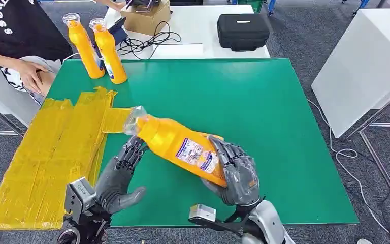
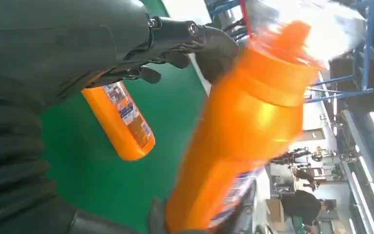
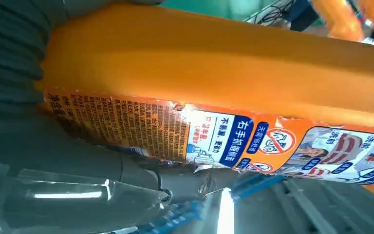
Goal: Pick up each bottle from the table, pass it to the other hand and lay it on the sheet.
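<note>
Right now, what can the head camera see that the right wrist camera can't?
Head view alone: the yellow sheet, the left hand open beneath the bottle's neck, a seated person and a black case. Right wrist view alone: the small print on the bottle's label, close up. Both: the orange bottle in the right hand, and two more bottles standing on the green table.

We see one orange bottle [image 1: 183, 146] with a clear cap and a printed label, tilted nearly flat above the table, cap toward the yellow sheet [image 1: 51, 157] — a wrinkled taped patch on the table's left side. Two more orange bottles [image 1: 97, 48] stand upright, close together, just beyond the sheet's far end.
</note>
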`<move>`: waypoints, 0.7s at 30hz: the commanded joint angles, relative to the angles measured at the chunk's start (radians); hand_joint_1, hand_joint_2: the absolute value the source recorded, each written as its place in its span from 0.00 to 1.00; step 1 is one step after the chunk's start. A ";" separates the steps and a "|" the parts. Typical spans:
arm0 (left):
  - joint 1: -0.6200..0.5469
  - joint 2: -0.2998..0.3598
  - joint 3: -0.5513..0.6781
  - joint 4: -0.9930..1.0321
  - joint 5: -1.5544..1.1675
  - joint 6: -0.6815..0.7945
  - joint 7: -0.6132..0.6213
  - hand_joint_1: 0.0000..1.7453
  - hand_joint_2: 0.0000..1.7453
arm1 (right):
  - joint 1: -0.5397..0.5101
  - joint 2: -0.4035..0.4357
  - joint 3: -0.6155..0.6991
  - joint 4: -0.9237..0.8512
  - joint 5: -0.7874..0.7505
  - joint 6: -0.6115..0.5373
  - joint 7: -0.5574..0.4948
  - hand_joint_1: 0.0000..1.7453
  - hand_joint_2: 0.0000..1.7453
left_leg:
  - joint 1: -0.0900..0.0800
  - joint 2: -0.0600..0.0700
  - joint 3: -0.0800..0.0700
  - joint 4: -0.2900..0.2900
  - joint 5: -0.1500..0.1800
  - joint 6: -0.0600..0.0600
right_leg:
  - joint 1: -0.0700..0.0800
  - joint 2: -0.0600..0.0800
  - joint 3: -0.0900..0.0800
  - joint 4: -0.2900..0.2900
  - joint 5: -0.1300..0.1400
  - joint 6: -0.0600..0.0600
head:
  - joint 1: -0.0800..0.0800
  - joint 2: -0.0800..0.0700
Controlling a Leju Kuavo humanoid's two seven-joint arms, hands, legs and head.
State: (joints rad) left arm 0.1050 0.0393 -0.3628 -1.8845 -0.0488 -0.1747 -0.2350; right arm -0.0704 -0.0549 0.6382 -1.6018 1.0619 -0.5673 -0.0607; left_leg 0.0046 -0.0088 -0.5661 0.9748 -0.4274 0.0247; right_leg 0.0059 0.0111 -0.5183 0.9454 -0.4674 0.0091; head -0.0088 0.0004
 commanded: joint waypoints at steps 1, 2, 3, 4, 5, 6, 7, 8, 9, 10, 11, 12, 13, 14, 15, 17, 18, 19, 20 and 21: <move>-0.041 0.028 -0.038 0.076 0.129 -0.023 0.050 0.00 0.00 | -0.066 -0.024 0.102 0.100 0.090 0.019 0.009 1.00 1.00 | 0.000 0.001 0.004 -0.001 -0.001 -0.001 | 0.000 0.000 0.004 -0.002 0.000 0.001 | 0.000 0.000; -0.039 0.024 -0.031 0.083 0.188 -0.036 0.061 0.00 0.00 | -0.071 -0.023 0.113 0.105 0.096 0.025 0.006 1.00 1.00 | 0.000 0.001 0.003 -0.001 -0.001 -0.001 | 0.000 0.000 0.003 -0.002 0.000 0.001 | 0.000 0.000; -0.039 0.025 -0.027 0.087 0.233 -0.039 0.066 0.00 0.00 | -0.073 -0.023 0.122 0.109 0.100 0.028 0.005 1.00 1.00 | 0.000 0.000 0.002 -0.001 0.000 0.000 | 0.000 0.000 0.002 -0.001 0.000 0.001 | 0.000 0.000; -0.040 0.031 -0.028 0.095 0.308 -0.053 0.079 0.00 0.00 | -0.077 -0.027 0.135 0.114 0.102 0.032 0.005 1.00 1.00 | 0.000 0.001 0.005 -0.002 -0.001 -0.001 | 0.000 -0.001 0.005 -0.002 -0.001 0.001 | 0.000 0.000; -0.041 0.035 -0.029 0.101 0.357 -0.060 0.088 0.00 1.00 | -0.080 -0.030 0.143 0.119 0.102 0.036 0.005 1.00 1.00 | 0.000 0.001 0.004 -0.002 -0.001 -0.001 | 0.000 0.000 0.004 -0.002 0.000 0.001 | 0.000 0.000; -0.043 0.037 -0.028 0.104 0.393 -0.063 0.095 0.00 1.00 | -0.080 -0.032 0.148 0.124 0.102 0.036 0.006 1.00 1.00 | 0.000 0.001 0.003 -0.002 0.000 0.000 | 0.000 0.000 0.003 -0.001 0.000 0.001 | 0.000 0.000; -0.045 0.040 -0.031 0.104 0.401 -0.061 0.096 0.00 1.00 | -0.080 -0.034 0.150 0.126 0.102 0.036 0.005 1.00 1.00 | 0.000 0.001 0.005 -0.002 -0.001 -0.001 | 0.000 -0.001 0.005 -0.002 0.000 0.001 | 0.000 0.000; -0.047 0.041 -0.031 0.103 0.404 -0.060 0.097 0.00 1.00 | -0.080 -0.036 0.153 0.130 0.102 0.035 0.005 1.00 1.00 | 0.000 0.001 0.003 -0.002 0.000 0.000 | 0.000 -0.001 0.003 -0.002 0.000 0.001 | 0.000 0.000; -0.047 0.041 -0.031 0.103 0.404 -0.060 0.097 0.00 1.00 | -0.080 -0.036 0.153 0.130 0.102 0.035 0.005 1.00 1.00 | 0.000 0.000 0.002 -0.001 0.000 0.000 | 0.000 -0.001 0.002 -0.001 0.000 0.001 | 0.000 0.000; -0.047 0.041 -0.031 0.103 0.404 -0.060 0.097 0.00 1.00 | -0.080 -0.036 0.153 0.130 0.102 0.035 0.005 1.00 1.00 | 0.000 0.000 0.004 -0.002 0.000 -0.001 | 0.000 -0.001 0.004 -0.002 0.000 0.001 | 0.000 0.000; -0.047 0.041 -0.031 0.103 0.404 -0.060 0.097 0.00 1.00 | -0.080 -0.036 0.153 0.130 0.102 0.035 0.005 1.00 1.00 | 0.000 0.000 0.003 -0.001 0.000 0.000 | 0.000 -0.001 0.003 -0.002 0.000 0.001 | 0.000 0.000; -0.047 0.041 -0.031 0.103 0.404 -0.060 0.097 0.00 1.00 | -0.080 -0.036 0.153 0.130 0.102 0.035 0.005 1.00 1.00 | 0.000 0.000 0.002 -0.001 0.000 0.000 | 0.000 -0.001 0.002 -0.001 0.000 0.001 | 0.000 0.000; -0.047 0.041 -0.031 0.103 0.404 -0.060 0.097 0.00 1.00 | -0.080 -0.036 0.153 0.130 0.102 0.035 0.005 1.00 1.00 | 0.000 0.000 0.004 -0.002 -0.001 -0.001 | 0.000 -0.001 0.004 -0.002 0.000 0.001 | 0.000 0.000; -0.052 0.041 -0.035 0.099 0.415 -0.057 0.099 0.00 1.00 | -0.080 -0.039 0.151 0.130 0.101 0.035 0.005 1.00 1.00 | 0.000 0.001 0.005 -0.001 -0.001 -0.001 | 0.000 -0.001 0.005 -0.002 -0.001 0.002 | 0.000 0.000; -0.060 0.043 -0.039 0.097 0.417 -0.058 0.100 0.00 1.00 | -0.077 -0.040 0.150 0.131 0.100 0.034 0.008 1.00 1.00 | 0.000 0.000 0.002 -0.001 0.000 0.000 | 0.000 -0.001 0.002 -0.001 0.000 0.001 | 0.000 0.000; -0.077 0.048 -0.054 0.093 0.418 -0.062 0.100 0.00 1.00 | -0.071 -0.044 0.148 0.131 0.097 0.029 0.012 1.00 1.00 | 0.000 -0.001 0.003 -0.001 0.000 -0.001 | 0.000 -0.002 0.003 -0.001 0.000 0.001 | 0.000 0.000; -0.087 0.050 -0.065 0.094 0.419 -0.064 0.101 0.00 1.00 | -0.070 -0.044 0.148 0.132 0.097 0.026 0.014 1.00 1.00 | 0.000 -0.001 0.001 -0.001 0.000 0.000 | 0.000 -0.002 0.002 -0.001 0.000 0.001 | 0.000 0.000; -0.104 0.053 -0.080 0.099 0.419 -0.069 0.109 0.00 1.00 | -0.068 -0.046 0.148 0.131 0.098 0.024 0.017 1.00 1.00 | 0.001 -0.002 0.003 -0.001 0.000 -0.001 | 0.000 -0.003 0.004 -0.002 -0.001 0.001 | 0.000 0.000; -0.112 0.052 -0.087 0.103 0.418 -0.069 0.114 0.00 1.00 | -0.068 -0.047 0.147 0.132 0.098 0.024 0.020 1.00 1.00 | 0.000 -0.002 0.002 -0.001 0.000 -0.001 | 0.000 -0.003 0.003 -0.001 -0.001 0.001 | 0.000 0.000; -0.124 0.053 -0.096 0.109 0.410 -0.070 0.119 0.00 1.00 | -0.066 -0.047 0.146 0.132 0.098 0.025 0.025 1.00 1.00 | 0.000 -0.002 0.002 -0.001 0.000 0.000 | 0.000 -0.003 0.002 -0.001 0.000 0.001 | 0.000 0.000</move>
State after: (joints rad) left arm 0.0790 0.0565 -0.3784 -1.8425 0.3666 -0.2323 -0.1381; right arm -0.1063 -0.0698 0.7542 -1.5343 1.1608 -0.5398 -0.0519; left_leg 0.0045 -0.0089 -0.5661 0.9749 -0.4274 0.0247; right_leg 0.0058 0.0111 -0.5185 0.9454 -0.4674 0.0091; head -0.0088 0.0004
